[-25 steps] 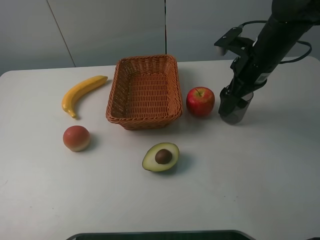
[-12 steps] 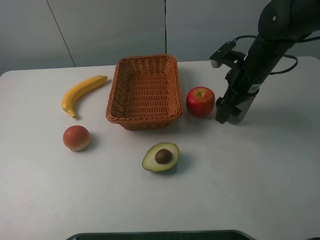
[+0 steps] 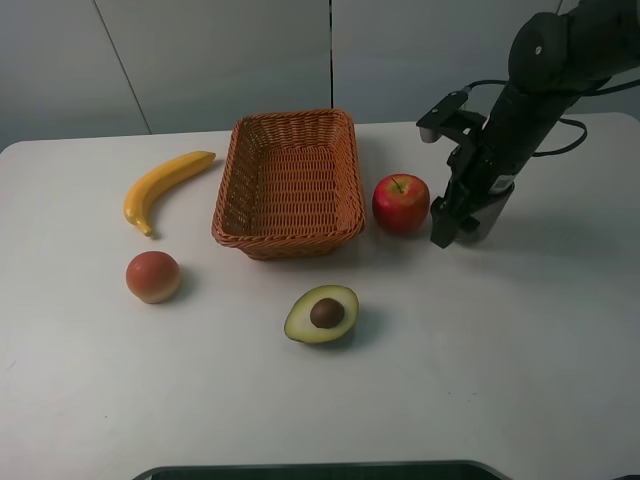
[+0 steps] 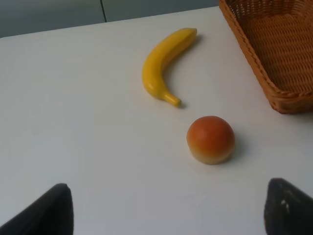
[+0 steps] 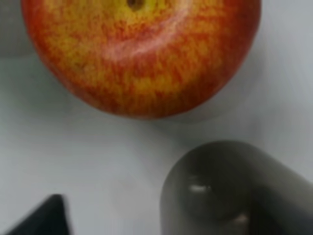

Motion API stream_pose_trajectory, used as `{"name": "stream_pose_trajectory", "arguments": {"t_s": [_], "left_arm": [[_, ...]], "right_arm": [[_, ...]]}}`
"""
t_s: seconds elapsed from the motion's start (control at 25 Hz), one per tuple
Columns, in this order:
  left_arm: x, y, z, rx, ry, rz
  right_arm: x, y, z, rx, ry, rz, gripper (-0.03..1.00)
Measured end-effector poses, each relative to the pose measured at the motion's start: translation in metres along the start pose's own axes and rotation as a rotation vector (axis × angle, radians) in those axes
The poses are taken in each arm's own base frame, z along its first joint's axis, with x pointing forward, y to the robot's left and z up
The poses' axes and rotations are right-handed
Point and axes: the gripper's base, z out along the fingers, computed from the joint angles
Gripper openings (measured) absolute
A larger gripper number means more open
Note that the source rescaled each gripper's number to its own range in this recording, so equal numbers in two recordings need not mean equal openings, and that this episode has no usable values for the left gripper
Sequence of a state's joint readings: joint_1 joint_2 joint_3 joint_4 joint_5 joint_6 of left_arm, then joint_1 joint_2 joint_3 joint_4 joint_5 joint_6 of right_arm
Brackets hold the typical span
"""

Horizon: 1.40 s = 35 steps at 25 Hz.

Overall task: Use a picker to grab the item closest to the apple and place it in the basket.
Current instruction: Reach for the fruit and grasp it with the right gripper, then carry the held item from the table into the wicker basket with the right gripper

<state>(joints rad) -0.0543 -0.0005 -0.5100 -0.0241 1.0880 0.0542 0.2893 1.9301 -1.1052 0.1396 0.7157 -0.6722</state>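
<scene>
Our left gripper (image 4: 166, 215) hangs with jaws wide, nothing between them. The basket (image 3: 290, 242) is unfilled, so we judge the grasp step in hand. The apple (image 3: 401, 203) lies just ahead of the right gripper (image 3: 447, 228), whose jaws seem wide — one finger is hidden — with the smooth grey cup (image 5: 230, 191) between them, off-centre. Next: centre, then close.

The right gripper (image 3: 452, 226) has slid off the cup (image 3: 492, 212) toward 9 o'clock, so its dark finger now stands between the cup and the apple (image 3: 401, 203). More of the cup shows at the gripper's 3 o'clock.
</scene>
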Motion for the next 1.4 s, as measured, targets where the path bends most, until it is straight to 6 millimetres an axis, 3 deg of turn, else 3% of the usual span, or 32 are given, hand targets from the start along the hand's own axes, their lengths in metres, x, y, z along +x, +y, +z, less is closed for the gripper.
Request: {"name": "stream_pose_trajectory", "arguments": {"t_s": [0.04, 0.12, 0.16, 0.2, 1.04, 1.24, 1.4], "left_arm": [[0.0, 0.0, 0.0, 0.0, 0.0, 0.0], [0.0, 0.0, 0.0, 0.0, 0.0, 0.0], [0.0, 0.0, 0.0, 0.0, 0.0, 0.0], [0.0, 0.0, 0.0, 0.0, 0.0, 0.0], [0.0, 0.0, 0.0, 0.0, 0.0, 0.002], [0.0, 0.0, 0.0, 0.0, 0.0, 0.002], [0.0, 0.0, 0.0, 0.0, 0.0, 0.002]], "right_arm": [[0.0, 0.0, 0.0, 0.001, 0.001, -0.001, 0.56], [0.0, 0.0, 0.0, 0.0, 0.002, 0.0, 0.16], [0.0, 0.0, 0.0, -0.001, 0.004, 0.003, 0.03], [0.0, 0.0, 0.0, -0.001, 0.003, 0.003, 0.0], [0.001, -0.001, -0.001, 0.009, 0.018, -0.012, 0.0], [0.004, 0.002, -0.023, 0.019, 0.016, -0.021, 0.0], [0.004, 0.006, -0.056, 0.06, -0.048, -0.001, 0.0]]}}
